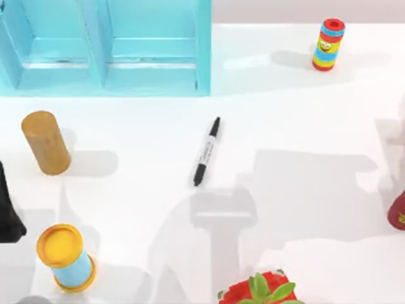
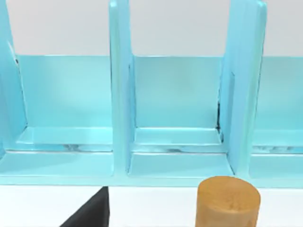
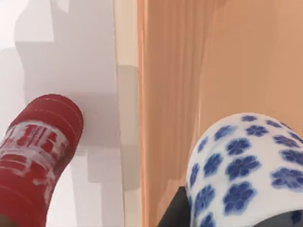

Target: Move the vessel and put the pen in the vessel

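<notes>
The pen (image 1: 207, 151), black with a white barrel, lies on the white table (image 1: 304, 126) near its middle, cap end toward the blue shelf. The vessel (image 3: 246, 165), a white cup with blue flowers, looms close in the right wrist view. It hangs over the table's edge and the orange floor, with my right gripper (image 3: 232, 220) shut on it; dark finger parts show beside and under it. My left gripper (image 1: 7, 209) is parked at the table's left edge, near the tan cylinder.
A blue shelf (image 1: 104, 47) stands at the back left. A tan wooden cylinder (image 1: 45, 142) and a yellow-lidded blue can (image 1: 66, 256) stand on the left. A striped can (image 1: 328, 44) is back right, a red can (image 1: 398, 212) at the right edge, a potted plant (image 1: 262, 291) in front.
</notes>
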`<act>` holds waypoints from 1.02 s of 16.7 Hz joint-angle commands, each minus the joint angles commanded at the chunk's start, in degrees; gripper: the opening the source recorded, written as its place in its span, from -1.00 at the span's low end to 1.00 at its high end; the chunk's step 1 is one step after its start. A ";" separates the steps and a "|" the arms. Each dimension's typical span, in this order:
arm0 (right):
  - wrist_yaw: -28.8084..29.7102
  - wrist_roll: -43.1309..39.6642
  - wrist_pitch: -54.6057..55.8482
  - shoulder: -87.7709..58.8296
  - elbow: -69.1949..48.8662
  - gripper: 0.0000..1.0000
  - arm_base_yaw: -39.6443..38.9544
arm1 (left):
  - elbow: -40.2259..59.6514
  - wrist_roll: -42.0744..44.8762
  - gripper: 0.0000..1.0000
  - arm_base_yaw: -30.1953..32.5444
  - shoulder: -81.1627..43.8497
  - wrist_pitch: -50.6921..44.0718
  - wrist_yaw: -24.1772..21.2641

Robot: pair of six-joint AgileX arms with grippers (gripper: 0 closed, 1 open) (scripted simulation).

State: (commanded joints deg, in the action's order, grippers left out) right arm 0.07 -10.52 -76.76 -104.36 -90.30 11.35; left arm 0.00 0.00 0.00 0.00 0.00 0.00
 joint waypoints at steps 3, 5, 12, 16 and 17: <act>-0.07 5.80 -6.98 3.46 -3.86 -1.00 -6.10 | 0.00 0.00 1.00 0.00 0.00 0.00 0.00; -0.11 7.37 -8.58 4.44 -4.66 -1.00 -7.71 | 0.00 0.00 1.00 0.00 0.00 0.00 0.00; 0.00 9.09 -7.39 3.04 -5.87 -1.00 -8.99 | 0.00 0.00 1.00 0.00 0.00 0.00 0.00; -0.43 16.31 -4.38 -3.88 -9.05 -1.00 -16.03 | 0.00 0.00 1.00 0.00 0.00 0.00 0.00; -0.82 18.59 -3.77 -6.34 -9.58 -1.00 -18.28 | 0.00 0.00 1.00 0.00 0.00 0.00 0.00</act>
State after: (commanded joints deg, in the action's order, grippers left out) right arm -0.75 8.08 -80.54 -110.70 -99.88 -6.93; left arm 0.00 0.00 0.00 0.00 0.00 0.00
